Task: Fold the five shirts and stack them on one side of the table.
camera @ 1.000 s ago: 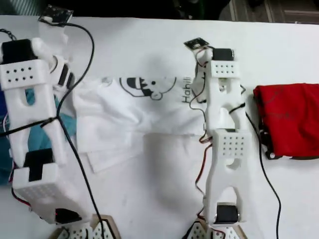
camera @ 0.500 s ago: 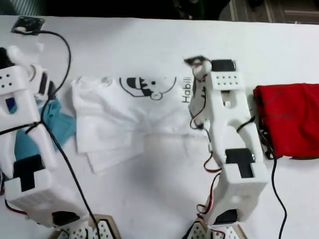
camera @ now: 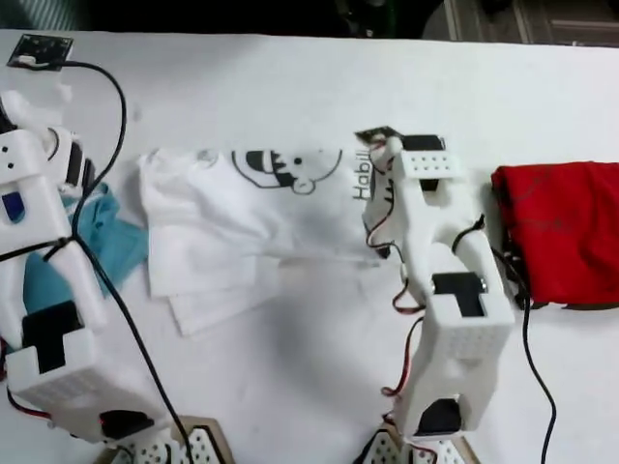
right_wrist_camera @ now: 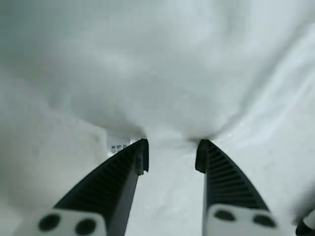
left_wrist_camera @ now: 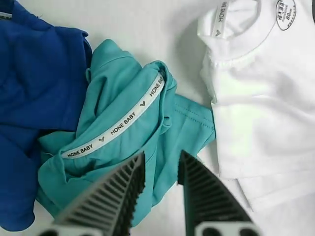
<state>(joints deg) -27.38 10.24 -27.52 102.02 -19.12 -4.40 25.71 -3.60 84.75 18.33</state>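
A white shirt with a cartoon print lies partly folded in the middle of the table. My right arm stands over its right edge. In the right wrist view my right gripper is open, its tips close against a fold of the white shirt. A crumpled teal shirt lies beside the white one, under my left arm. My left gripper hangs open just above the teal shirt, holding nothing. A blue shirt lies bunched against the teal one. A folded red shirt sits at the table's right side.
The white table has bare room along its far side and in front of the white shirt. Black cables trail over the left part and beside the red shirt. Both arm bases stand at the near edge.
My left arm has swung left, off the white shirt's edge, uncovering the teal shirt. My right arm has folded back at the elbow, its wrist still over the shirt's right edge.
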